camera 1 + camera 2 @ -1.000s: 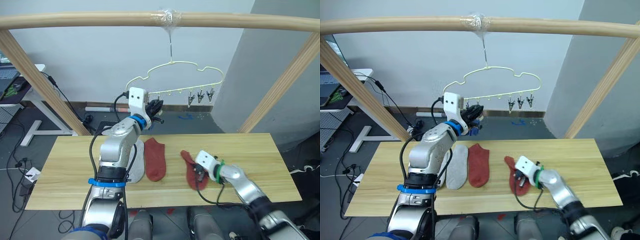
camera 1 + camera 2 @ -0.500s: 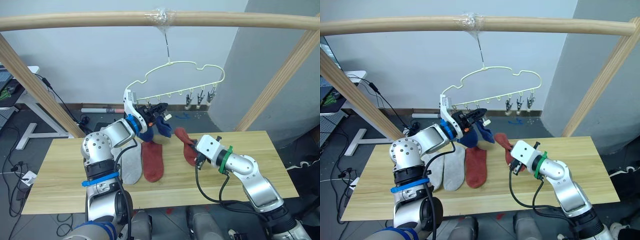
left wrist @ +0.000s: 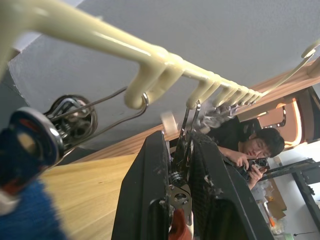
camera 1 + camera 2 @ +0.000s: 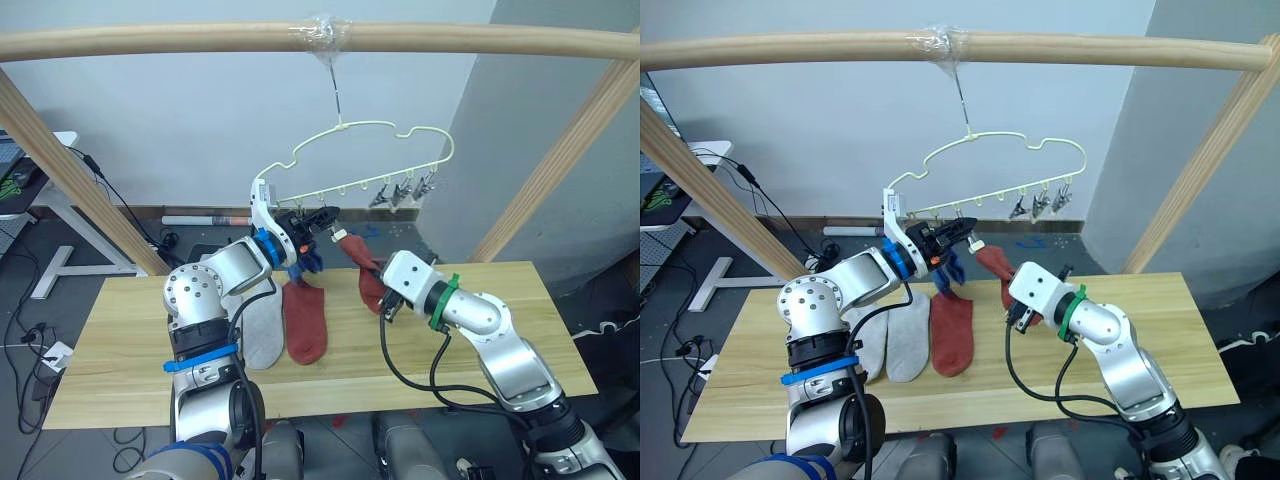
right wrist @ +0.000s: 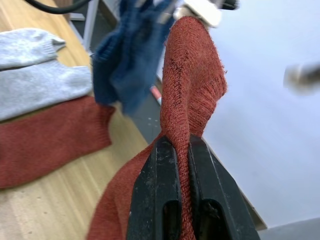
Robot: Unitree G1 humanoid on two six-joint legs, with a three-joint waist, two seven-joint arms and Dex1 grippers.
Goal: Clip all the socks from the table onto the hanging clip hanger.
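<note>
My right hand (image 5: 181, 150) pinches the rust-red knit sock (image 5: 192, 95), lifted toward my left hand (image 4: 965, 231), which squeezes a metal hanger clip (image 3: 181, 150).

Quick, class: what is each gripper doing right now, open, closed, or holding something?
Left gripper: closed on a metal clip of the hanger.
Right gripper: closed on a rust red sock, lifted toward that clip.

Hanger (image 4: 365, 160) hangs from the beam (image 4: 200, 40) above the table's (image 4: 120, 350) far edge. Three socks (image 4: 305, 320) lie side by side on the table's left half. To their right, a raised sock (image 4: 362, 268) reaches up under the hanger.
</note>
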